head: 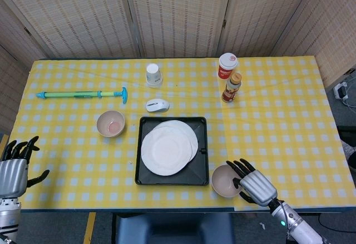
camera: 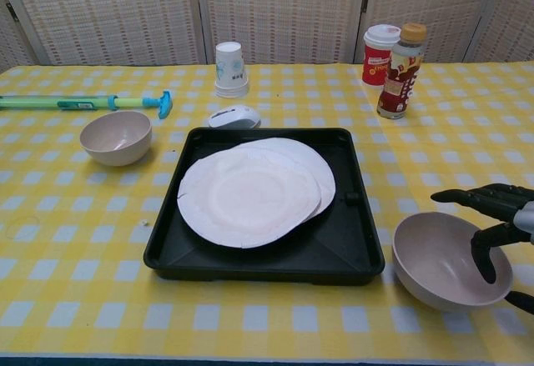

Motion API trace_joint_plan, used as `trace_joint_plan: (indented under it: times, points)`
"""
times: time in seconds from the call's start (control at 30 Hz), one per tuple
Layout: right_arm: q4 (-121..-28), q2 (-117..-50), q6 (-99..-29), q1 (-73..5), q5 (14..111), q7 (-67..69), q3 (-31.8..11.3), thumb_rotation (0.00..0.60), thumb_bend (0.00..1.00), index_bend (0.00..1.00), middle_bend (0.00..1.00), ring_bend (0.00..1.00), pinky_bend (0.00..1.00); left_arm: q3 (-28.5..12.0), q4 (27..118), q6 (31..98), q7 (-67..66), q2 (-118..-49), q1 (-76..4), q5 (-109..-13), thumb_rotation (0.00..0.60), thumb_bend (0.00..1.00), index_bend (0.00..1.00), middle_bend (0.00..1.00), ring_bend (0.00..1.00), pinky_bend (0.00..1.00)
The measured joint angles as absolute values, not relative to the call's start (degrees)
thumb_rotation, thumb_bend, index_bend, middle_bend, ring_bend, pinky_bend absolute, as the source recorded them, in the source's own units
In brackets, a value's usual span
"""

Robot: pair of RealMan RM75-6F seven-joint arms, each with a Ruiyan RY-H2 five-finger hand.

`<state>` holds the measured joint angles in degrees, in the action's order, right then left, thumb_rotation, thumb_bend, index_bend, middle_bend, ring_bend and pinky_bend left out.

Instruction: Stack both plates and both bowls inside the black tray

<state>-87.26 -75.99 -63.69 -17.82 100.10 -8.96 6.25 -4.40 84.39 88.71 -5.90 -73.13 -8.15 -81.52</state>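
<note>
Two white plates point(head: 167, 147) point(camera: 250, 193) lie overlapped inside the black tray point(head: 201, 167) point(camera: 350, 249). One beige bowl point(head: 110, 123) point(camera: 115, 137) stands left of the tray. The other beige bowl point(head: 222, 180) point(camera: 438, 262) sits by the tray's front right corner. My right hand point(head: 253, 184) point(camera: 494, 216) hovers over this bowl's right rim with fingers spread and one finger dipping into it, holding nothing. My left hand point(head: 15, 166) is open at the table's front left edge, far from the dishes.
A white mouse point(head: 157, 105) lies just behind the tray, a paper cup point(head: 154, 75) behind it. A green and blue pump point(head: 83, 94) lies at the back left. A red cup point(head: 227, 65) and a sauce bottle point(head: 231, 88) stand at the back right.
</note>
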Motion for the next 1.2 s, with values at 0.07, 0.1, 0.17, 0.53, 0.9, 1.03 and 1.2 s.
trace_joint_plan:
  times: [0.07,0.1,0.17,0.53,0.9,1.03,1.2]
  points:
    - [-86.5,-76.5,-63.8,-18.0,100.1,-8.9,6.3,0.600,0.51,0.61,0.05,0.04,0.06,-4.5,84.4,88.5,-5.9,-73.2,-8.2,-81.6,0.600,0.17,0.14,0.38,0.21,0.13]
    - [-86.1,-76.8,-63.9,-18.0,100.1,-8.9,6.2,0.600,0.53,0.63,0.06,0.04,0.06,-4.5,84.3,88.4,-6.0,-73.2,-8.2,-81.6,0.600,0.17,0.14,0.38,0.21,0.13]
    - [-85.0,-77.6,-64.5,-18.1,100.2,-8.8,6.1,0.600,0.54,0.66,0.08,0.05,0.06,-4.6,84.3,88.1,-6.0,-73.2,-8.2,-81.6,0.600,0.17,0.13,0.38,0.21,0.13]
    - [-82.4,-79.2,-69.2,-18.7,101.2,-6.8,4.8,0.600,0.55,0.71,0.12,0.08,0.07,-5.2,83.8,86.9,-6.1,-73.4,-8.3,-81.1,0.600,0.17,0.13,0.38,0.21,0.13]
    - [-87.1,-77.8,-66.0,-24.6,97.9,-9.3,-1.7,0.600,0.55,0.71,0.12,0.08,0.07,-5.9,83.4,85.6,-6.0,-73.6,-8.6,-80.3,0.600,0.18,0.13,0.38,0.21,0.12]
    - [-87.2,-79.1,-62.2,-27.7,95.7,-10.7,-3.9,0.600,0.55,0.71,0.12,0.09,0.07,-6.0,83.4,85.2,-5.8,-73.5,-8.6,-80.2,0.600,0.18,0.13,0.38,0.21,0.12]
    - [-84.9,-83.8,-56.7,-32.9,92.0,-13.3,-6.8,0.600,0.55,0.71,0.12,0.09,0.07,-6.2,83.4,84.7,-5.3,-73.2,-8.6,-79.6,0.600,0.17,0.13,0.38,0.21,0.12]
